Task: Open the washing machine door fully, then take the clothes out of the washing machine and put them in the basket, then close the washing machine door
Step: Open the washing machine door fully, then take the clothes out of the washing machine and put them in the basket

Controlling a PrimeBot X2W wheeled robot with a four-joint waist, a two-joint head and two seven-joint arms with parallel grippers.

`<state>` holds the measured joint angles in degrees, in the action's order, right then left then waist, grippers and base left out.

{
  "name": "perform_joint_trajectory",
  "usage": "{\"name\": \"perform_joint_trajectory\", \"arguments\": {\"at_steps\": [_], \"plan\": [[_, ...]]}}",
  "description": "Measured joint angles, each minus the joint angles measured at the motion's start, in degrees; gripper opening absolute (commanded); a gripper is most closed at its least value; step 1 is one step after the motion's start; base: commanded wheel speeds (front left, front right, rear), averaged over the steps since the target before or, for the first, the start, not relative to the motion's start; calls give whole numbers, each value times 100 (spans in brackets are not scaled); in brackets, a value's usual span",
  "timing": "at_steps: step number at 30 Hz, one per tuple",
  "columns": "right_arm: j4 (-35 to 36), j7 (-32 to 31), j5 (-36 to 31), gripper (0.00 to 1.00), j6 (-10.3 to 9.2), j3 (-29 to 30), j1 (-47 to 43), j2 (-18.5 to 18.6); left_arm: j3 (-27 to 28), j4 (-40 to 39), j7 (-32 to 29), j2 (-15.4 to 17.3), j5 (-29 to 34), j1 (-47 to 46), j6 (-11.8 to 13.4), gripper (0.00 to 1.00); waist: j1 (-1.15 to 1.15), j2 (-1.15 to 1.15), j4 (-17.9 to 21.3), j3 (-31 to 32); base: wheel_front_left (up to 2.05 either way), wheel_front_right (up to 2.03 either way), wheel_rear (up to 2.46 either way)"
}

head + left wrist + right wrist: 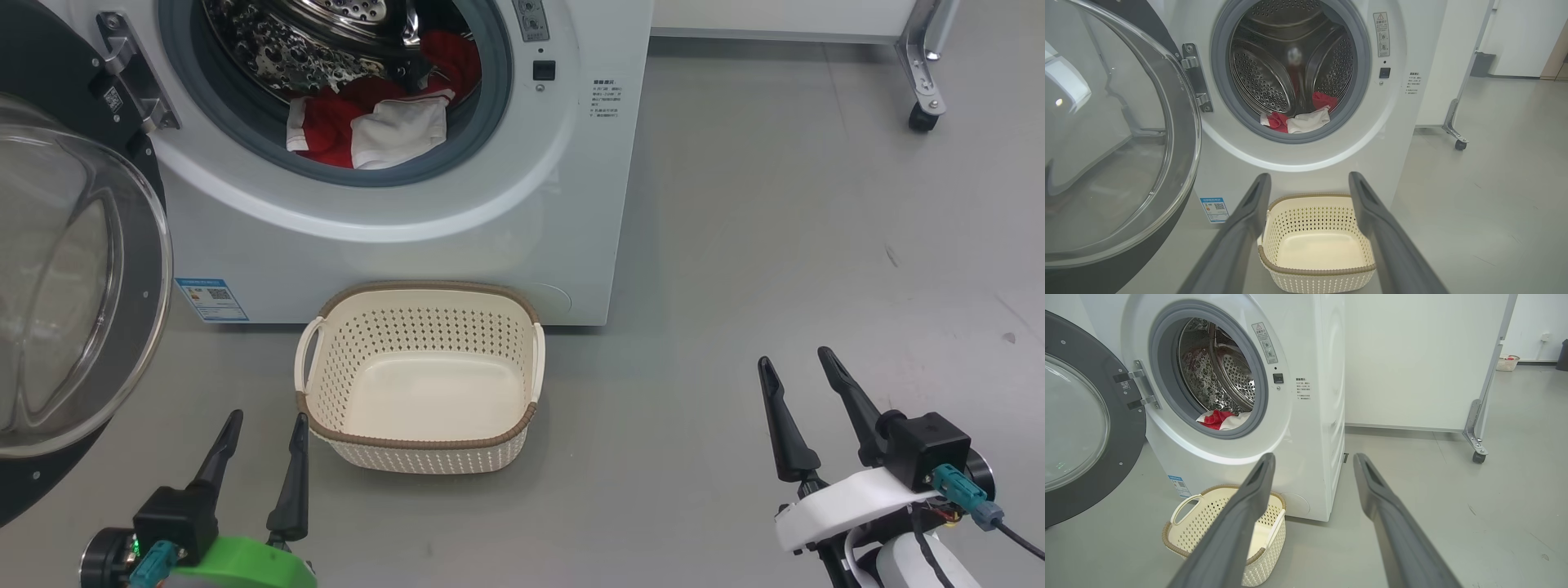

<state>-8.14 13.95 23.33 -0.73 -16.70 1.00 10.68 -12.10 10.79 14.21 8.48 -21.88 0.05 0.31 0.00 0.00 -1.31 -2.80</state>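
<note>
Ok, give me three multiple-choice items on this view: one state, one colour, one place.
1. The washing machine door is: A shut; B swung open; C missing.
2. The basket rim is: A brown; B blue; C black.
3. The clothes lie: A in the basket; B on the floor; C in the drum.
Key: 1 B, it hangs aside, leaving the drum mouth uncovered. 2 A, a brown band tops cream walls. 3 C, red and white cloth sits inside the steel drum.

Grey floor (775,204) under the washing machine (408,245), the basket (420,327) just before it.
</note>
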Motion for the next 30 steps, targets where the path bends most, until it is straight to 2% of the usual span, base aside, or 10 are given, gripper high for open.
{"name": "perform_joint_trajectory", "arguments": {"at_steps": [30], "plan": [[-13, 5, -11, 100, 5, 27, -34, -14, 40, -263, 7, -63, 208, 137, 92, 100, 0, 0, -7, 28, 0, 0, 0]]}}
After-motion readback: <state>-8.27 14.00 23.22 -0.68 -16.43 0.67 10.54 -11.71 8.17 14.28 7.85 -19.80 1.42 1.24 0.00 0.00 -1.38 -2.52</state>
